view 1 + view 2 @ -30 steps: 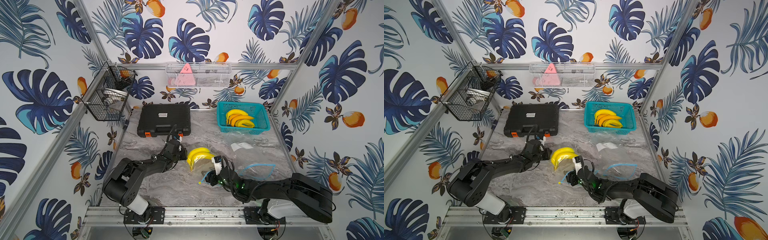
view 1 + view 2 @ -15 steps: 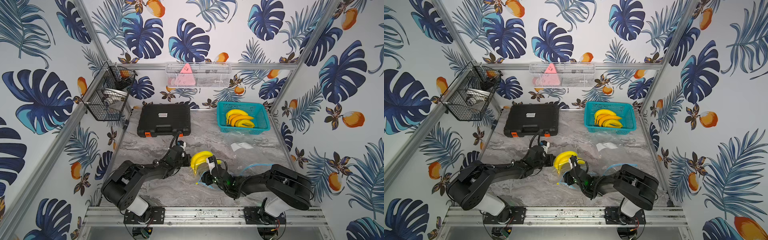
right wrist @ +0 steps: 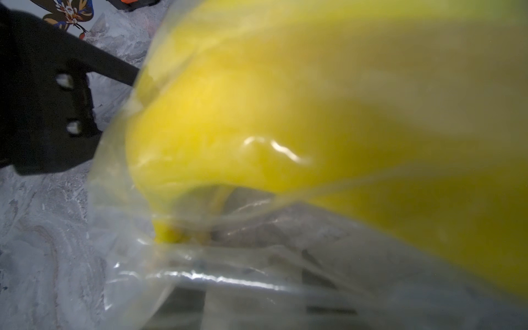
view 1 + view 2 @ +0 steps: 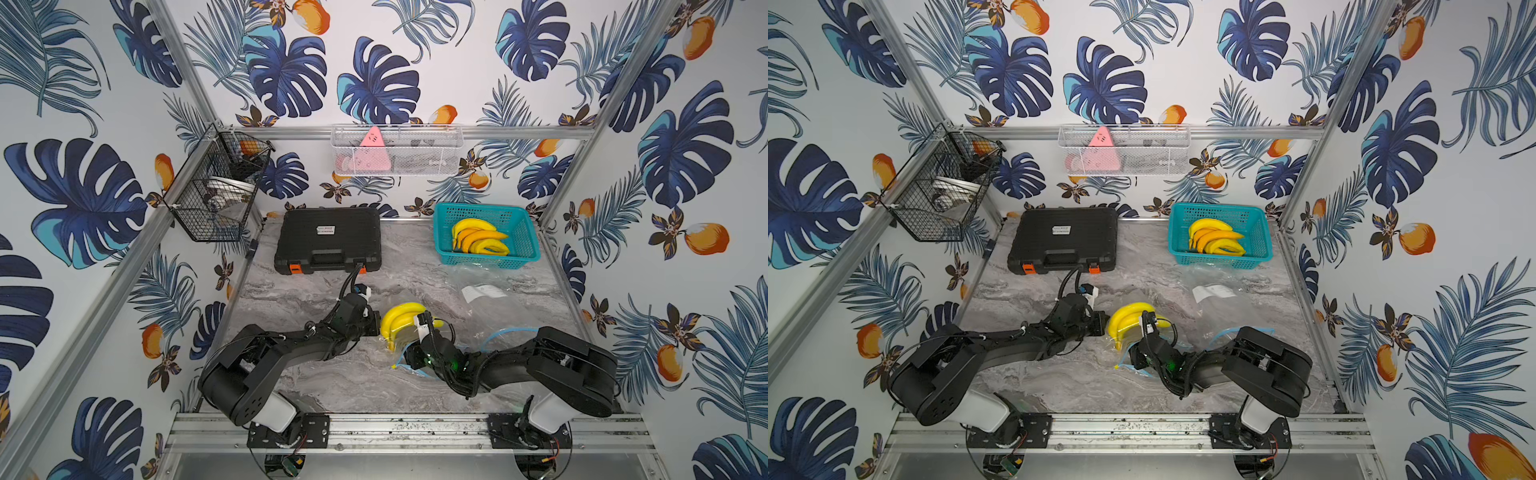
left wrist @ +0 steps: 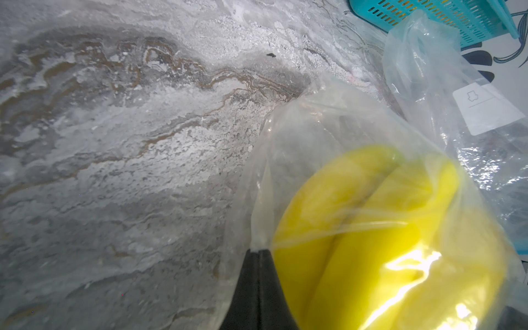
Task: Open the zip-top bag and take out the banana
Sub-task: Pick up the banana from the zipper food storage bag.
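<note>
Two arms reach in from the near rail and meet at the middle of the desk (image 4: 324, 374), one on each side of the zip-top bag (image 5: 285, 128). The left tool (image 5: 258, 253) has its fingers pressed flat together on a fold of the clear film at the bag's side, just beside the fruit. Judged from that, it serves as an anchor, so the bag cannot slide or turn while the other arm works. The right tool (image 4: 409, 353) sits low at the end of the bag where the blue zip line and the stems show, which looks like the mouth. Its wrist camera is filled with blurred yellow and film, but the tool is spread part way, not clamped on anything. The banana (image 4: 401, 320), a small yellow bunch, lies between the two tools. Film covers it in both wrist views, so it appears not yet out, and how wide the mouth stands is unclear.

Further back, toward the right side, a second clear bag (image 4: 482, 291) with a white label lies flat and looks empty. Behind it stands a teal basket (image 4: 519, 224) holding more bananas (image 4: 478, 243), probably the place for fruit taken out. A shut black case (image 4: 328, 237) lies at the back left, well apart from the work. Beyond, a black wire rack (image 4: 212, 208) and a white mesh rack (image 4: 395, 149) hang on the walls.
</note>
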You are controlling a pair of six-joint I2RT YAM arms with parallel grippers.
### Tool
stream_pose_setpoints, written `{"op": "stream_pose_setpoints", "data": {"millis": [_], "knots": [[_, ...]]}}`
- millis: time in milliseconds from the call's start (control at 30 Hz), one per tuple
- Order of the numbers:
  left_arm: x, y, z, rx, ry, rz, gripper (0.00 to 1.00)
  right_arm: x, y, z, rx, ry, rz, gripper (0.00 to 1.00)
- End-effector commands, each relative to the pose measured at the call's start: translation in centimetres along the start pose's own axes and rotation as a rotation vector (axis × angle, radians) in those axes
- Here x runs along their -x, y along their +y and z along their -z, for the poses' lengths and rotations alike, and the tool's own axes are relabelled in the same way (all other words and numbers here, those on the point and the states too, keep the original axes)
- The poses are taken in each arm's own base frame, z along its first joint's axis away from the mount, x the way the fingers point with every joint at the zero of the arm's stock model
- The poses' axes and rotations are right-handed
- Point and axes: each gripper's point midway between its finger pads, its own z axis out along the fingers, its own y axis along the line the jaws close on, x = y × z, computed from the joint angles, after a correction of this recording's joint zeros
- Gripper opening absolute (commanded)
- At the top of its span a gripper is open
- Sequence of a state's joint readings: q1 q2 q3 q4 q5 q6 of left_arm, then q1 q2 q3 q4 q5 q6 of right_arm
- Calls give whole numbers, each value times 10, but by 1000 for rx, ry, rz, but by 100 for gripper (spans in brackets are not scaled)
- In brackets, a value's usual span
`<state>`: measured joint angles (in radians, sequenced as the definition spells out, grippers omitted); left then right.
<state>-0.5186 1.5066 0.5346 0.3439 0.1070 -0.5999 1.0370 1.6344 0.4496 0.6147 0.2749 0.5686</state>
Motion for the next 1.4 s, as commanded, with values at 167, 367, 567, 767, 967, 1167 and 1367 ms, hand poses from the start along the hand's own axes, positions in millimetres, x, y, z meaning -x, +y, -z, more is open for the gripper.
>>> {"op": "stream_pose_setpoints", "data": {"millis": [167,367,567,767,967,1167,1367], "knots": [[-7,-6,-5,-33,33,0,0,5,23,-13,122,-30,-27,63],[-14,-3,-6,-26,46,1,0,9,38,-9,243,-68,-71,66],[-19,-2,-7,-22,53,0,0,13,59,-9,353,-69,-74,67],[-20,-2,-6,-22,49,-1,0,18,69,-3,396,-65,-66,68],[-20,-1,-5,-23,43,5,0,16,67,-18,323,0,-55,68],[-19,-1,0,-18,36,-5,0,-2,32,-34,63,130,-22,67],[-19,-4,-2,-40,33,9,0,-17,20,-40,-26,225,13,68]]}}
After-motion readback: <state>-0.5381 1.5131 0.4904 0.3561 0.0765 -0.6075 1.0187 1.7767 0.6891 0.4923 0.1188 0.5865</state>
